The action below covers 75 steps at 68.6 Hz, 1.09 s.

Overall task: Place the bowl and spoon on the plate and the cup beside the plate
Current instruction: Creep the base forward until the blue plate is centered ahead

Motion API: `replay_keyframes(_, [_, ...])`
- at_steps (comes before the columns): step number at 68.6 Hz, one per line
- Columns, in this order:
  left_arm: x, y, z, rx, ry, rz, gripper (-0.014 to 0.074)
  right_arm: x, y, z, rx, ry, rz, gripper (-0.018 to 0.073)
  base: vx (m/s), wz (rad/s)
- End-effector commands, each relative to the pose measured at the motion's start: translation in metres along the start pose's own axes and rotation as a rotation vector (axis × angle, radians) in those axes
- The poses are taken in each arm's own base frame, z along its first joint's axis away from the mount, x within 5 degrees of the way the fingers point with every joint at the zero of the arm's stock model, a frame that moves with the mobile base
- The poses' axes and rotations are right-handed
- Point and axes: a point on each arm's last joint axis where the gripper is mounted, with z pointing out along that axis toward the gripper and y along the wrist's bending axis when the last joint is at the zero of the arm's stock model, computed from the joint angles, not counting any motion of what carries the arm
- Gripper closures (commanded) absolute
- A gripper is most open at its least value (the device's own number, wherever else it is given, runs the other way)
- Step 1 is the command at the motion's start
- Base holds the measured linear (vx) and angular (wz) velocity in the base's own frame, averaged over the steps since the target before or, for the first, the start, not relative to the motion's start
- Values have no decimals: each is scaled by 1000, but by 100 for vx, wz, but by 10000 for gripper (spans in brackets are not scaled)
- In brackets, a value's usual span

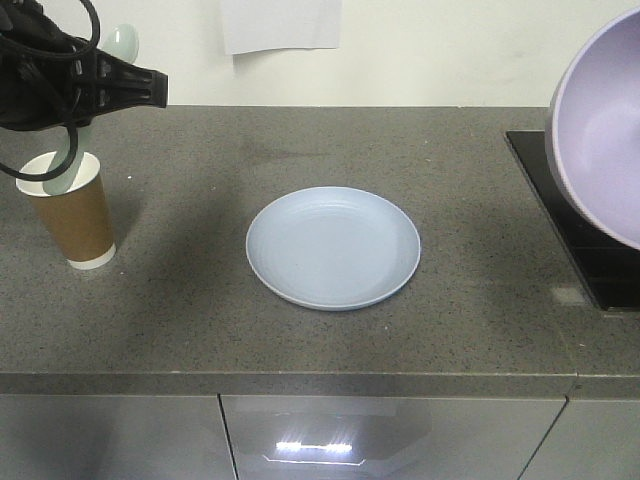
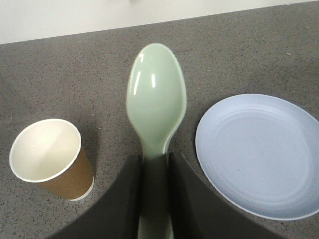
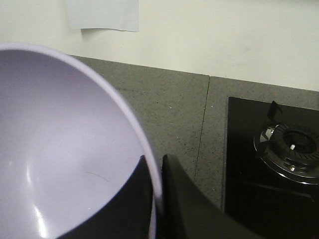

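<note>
— Left wrist view?
— The left fingers (image 2: 119, 199) are gripping the pale mint plastic spoon (image 2: 155, 99) aloft at left, near the brown paper cup (image 2: 47, 157).
— Right wrist view?
— Only there, the right fingers (image 3: 187, 204) are visibly pinching the round lavender plastic bowl (image 3: 60, 149) by its rim, high at right.

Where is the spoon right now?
In the left wrist view, the spoon is held in the left gripper above the counter, between the cup and the plate.

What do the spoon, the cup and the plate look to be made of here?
The spoon: likely plastic, glossy pale green, with sharp highlights on the scoop. The cup: paper, matte brown outside, white inside. The plate: smooth pale blue with faint concentric rings and a soft sheen; probably plastic, though ceramic cannot be ruled out.
</note>
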Motion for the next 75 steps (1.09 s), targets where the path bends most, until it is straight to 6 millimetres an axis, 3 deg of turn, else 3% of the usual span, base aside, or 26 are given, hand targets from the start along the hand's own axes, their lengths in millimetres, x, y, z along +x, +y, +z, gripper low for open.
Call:
replay_keyframes(1, [-10,6,-15,5,-97,-3,602,-12,-1,-5,20,-90,1,564,3,1])
replay_keyframes(75, [-10,6,-15,5,-97,-3,602,-12,-1,-5,20,-90,1,564,4,0])
